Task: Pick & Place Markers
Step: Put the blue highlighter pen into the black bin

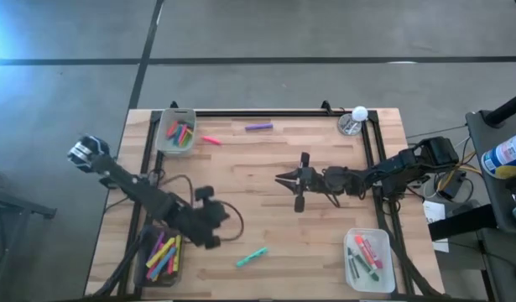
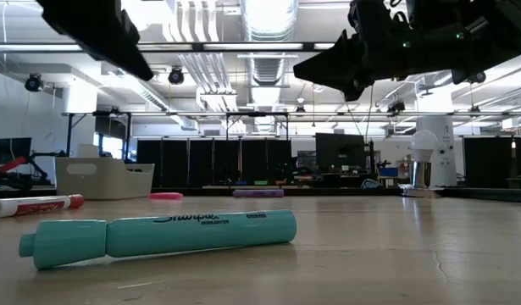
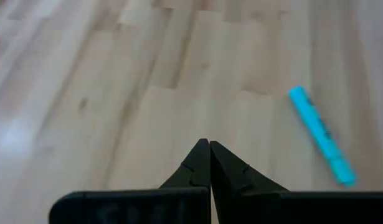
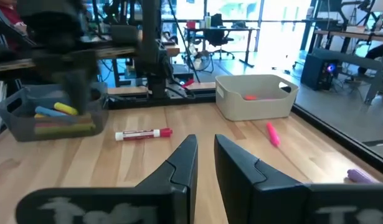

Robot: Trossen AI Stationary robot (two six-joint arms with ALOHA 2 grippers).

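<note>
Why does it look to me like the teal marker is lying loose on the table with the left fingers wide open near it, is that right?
Not quite. The teal marker does lie loose on the table, and the left gripper is near it, but its fingers are shut, tips pressed together with nothing between them. The left wrist view shows this.

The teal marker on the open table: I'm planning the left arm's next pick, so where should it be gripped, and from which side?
Grip the teal marker at mid-barrel, coming straight down from above. It lies flat and alone on bare wood, so the long sides are free; the fingers should close across its narrow width. The left end effector, shut now, must open first.
</note>
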